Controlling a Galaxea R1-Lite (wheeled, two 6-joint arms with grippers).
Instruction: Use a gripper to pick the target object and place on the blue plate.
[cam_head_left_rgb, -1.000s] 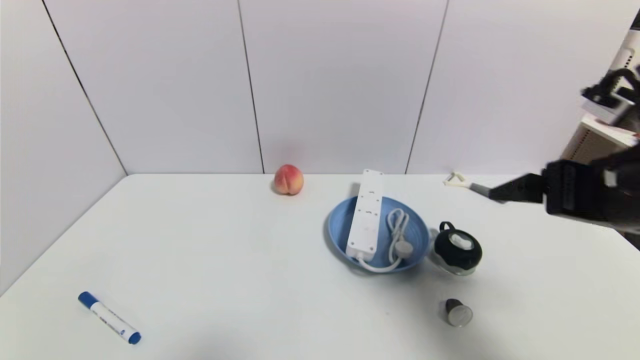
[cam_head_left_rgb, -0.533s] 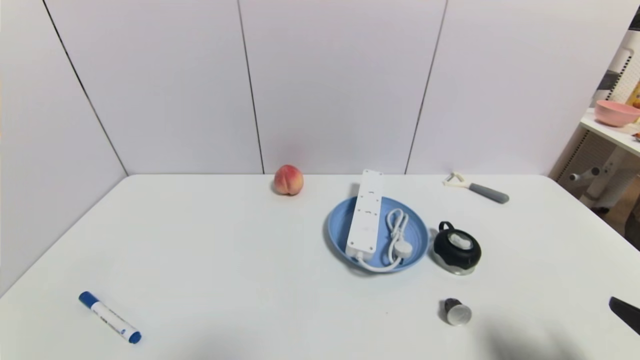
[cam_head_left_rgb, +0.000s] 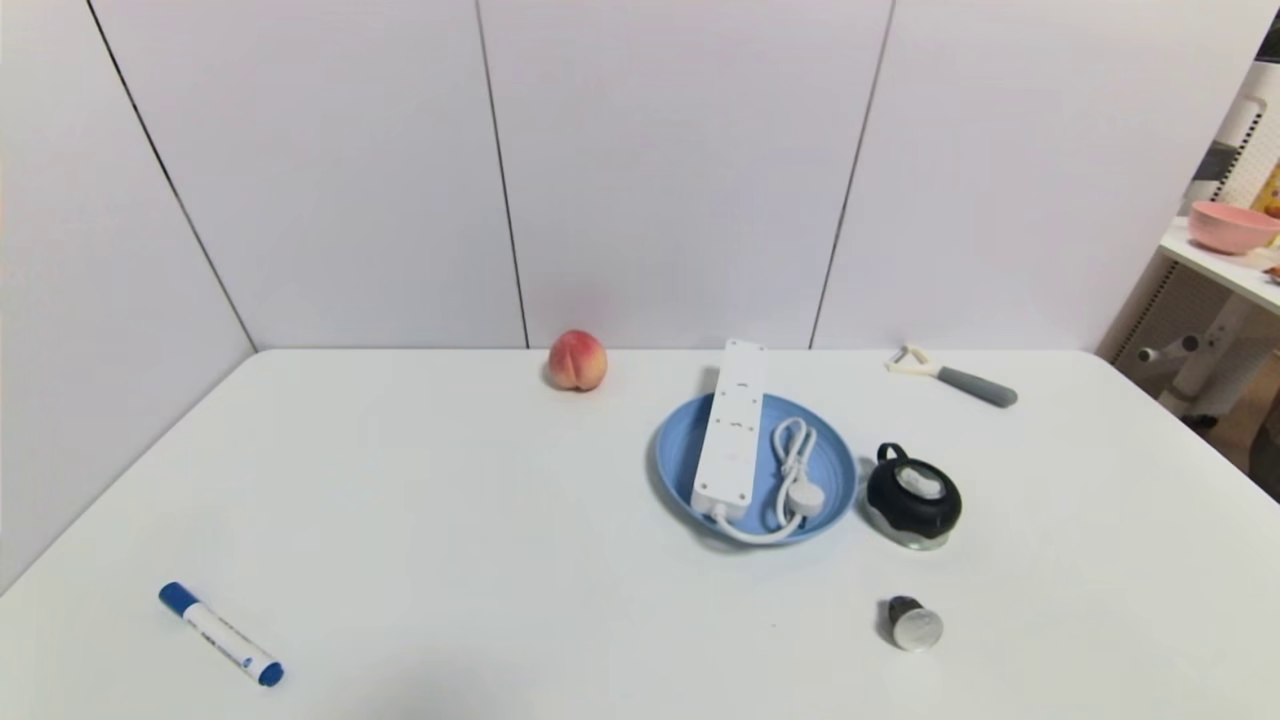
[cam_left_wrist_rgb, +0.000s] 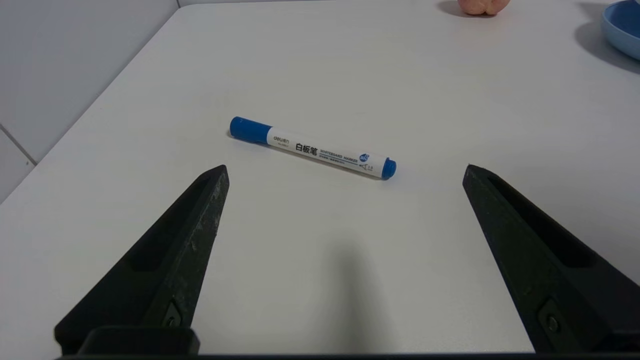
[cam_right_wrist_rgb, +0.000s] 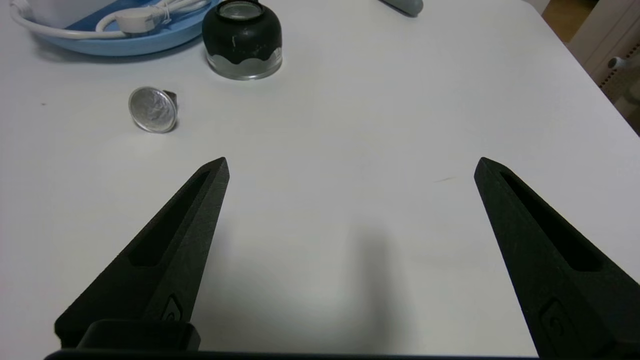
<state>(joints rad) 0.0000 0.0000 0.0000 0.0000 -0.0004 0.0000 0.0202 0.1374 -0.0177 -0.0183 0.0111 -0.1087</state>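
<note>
The target object, a long white power strip (cam_head_left_rgb: 733, 430), lies across the blue plate (cam_head_left_rgb: 680, 455) with its far end jutting over the rim; its bundled cable and plug (cam_head_left_rgb: 800, 480) rest in the plate too. Neither arm shows in the head view. My right gripper (cam_right_wrist_rgb: 350, 165) is open and empty over bare table near the front right, with the plate's edge (cam_right_wrist_rgb: 125, 47) far ahead of it. My left gripper (cam_left_wrist_rgb: 345, 170) is open and empty near the front left, short of the marker.
A white marker with blue cap (cam_head_left_rgb: 220, 634) (cam_left_wrist_rgb: 312, 148) lies front left. A peach (cam_head_left_rgb: 577, 360) sits at the back. A black round lamp (cam_head_left_rgb: 914, 497) touches the plate's right side, a small metal cup (cam_head_left_rgb: 912, 625) lies in front of it, and a peeler (cam_head_left_rgb: 950, 375) lies back right.
The right arm, raised at the right edge a second ago, dropped out of the head view. The power strip, plate and other objects have not moved.
</note>
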